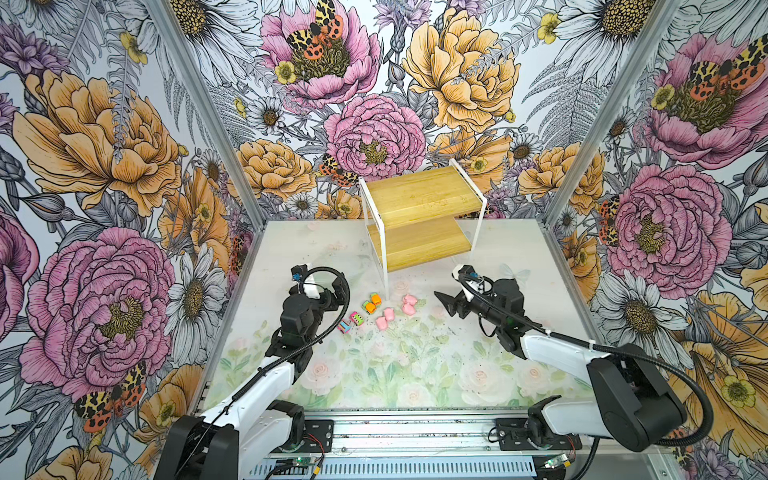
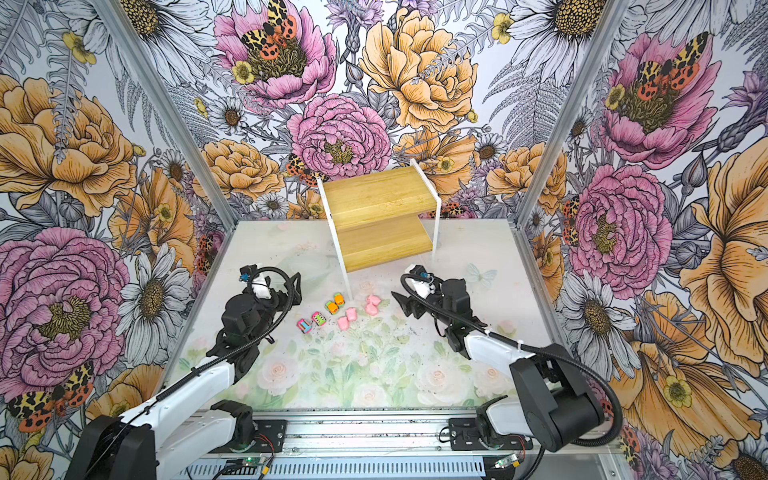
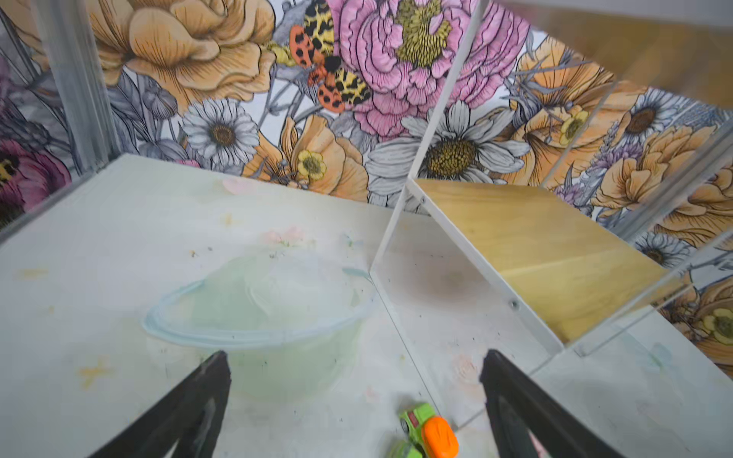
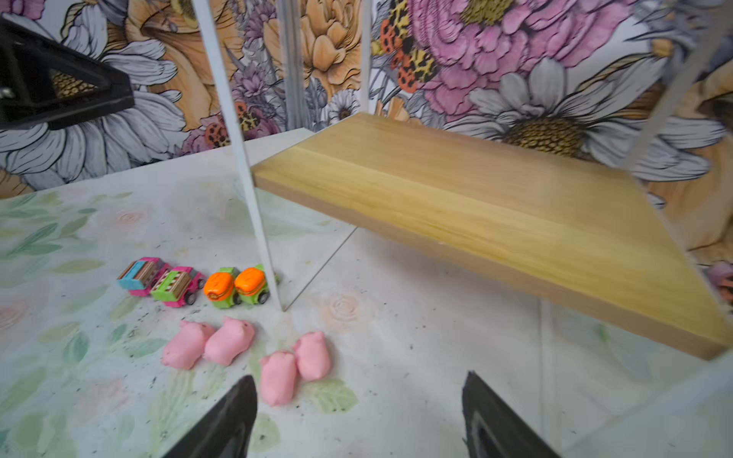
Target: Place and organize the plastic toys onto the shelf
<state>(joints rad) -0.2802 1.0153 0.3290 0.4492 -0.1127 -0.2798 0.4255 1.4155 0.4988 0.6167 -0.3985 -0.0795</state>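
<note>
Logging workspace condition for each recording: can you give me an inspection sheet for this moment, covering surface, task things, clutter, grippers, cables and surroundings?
Surface: floral-print mat, peppered with small dark specks.
Job's things: four pink pigs, two orange-and-green cars and two pink cars lie on the mat in front of the shelf; both shelf boards are bare.
Clutter: nothing seen.
Grippers: left gripper open, empty, by the orange-and-green cars; right gripper open, empty, by the pink pigs.
Cables: black conduit loops over each arm; thin wires at the base rail.
Surroundings: floral wallpaper on three walls, metal corner posts.
</note>
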